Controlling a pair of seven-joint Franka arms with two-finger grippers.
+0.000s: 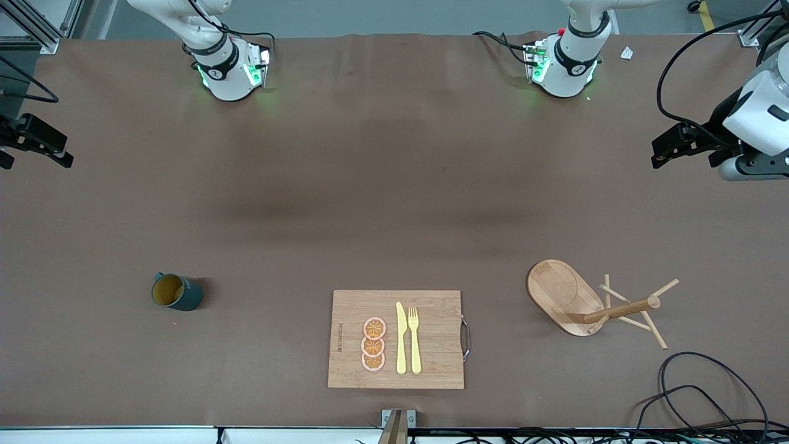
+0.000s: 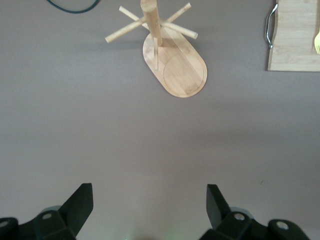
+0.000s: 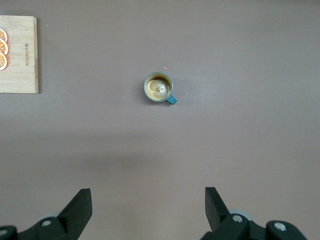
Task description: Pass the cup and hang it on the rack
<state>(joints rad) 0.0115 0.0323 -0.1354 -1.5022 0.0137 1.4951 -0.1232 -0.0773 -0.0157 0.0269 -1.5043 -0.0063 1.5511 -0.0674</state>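
Observation:
The dark teal cup (image 1: 177, 291) stands upright on the brown table toward the right arm's end, its tan inside showing in the right wrist view (image 3: 159, 88). The wooden rack (image 1: 564, 293) stands on its oval base toward the left arm's end, with its post and pegs seen from above in the left wrist view (image 2: 175, 65). My left gripper (image 1: 669, 148) hangs open and empty over bare table at its own end (image 2: 150, 200). My right gripper (image 1: 43, 148) hangs open and empty over bare table at its end (image 3: 148, 200). Both are well clear of the cup and rack.
A bamboo cutting board (image 1: 437, 320) lies between cup and rack, nearer the front camera, carrying three orange slices (image 1: 373, 344), a yellow knife (image 1: 400, 339) and fork (image 1: 414, 339). Black cables (image 1: 703, 394) loop at the table corner near the rack.

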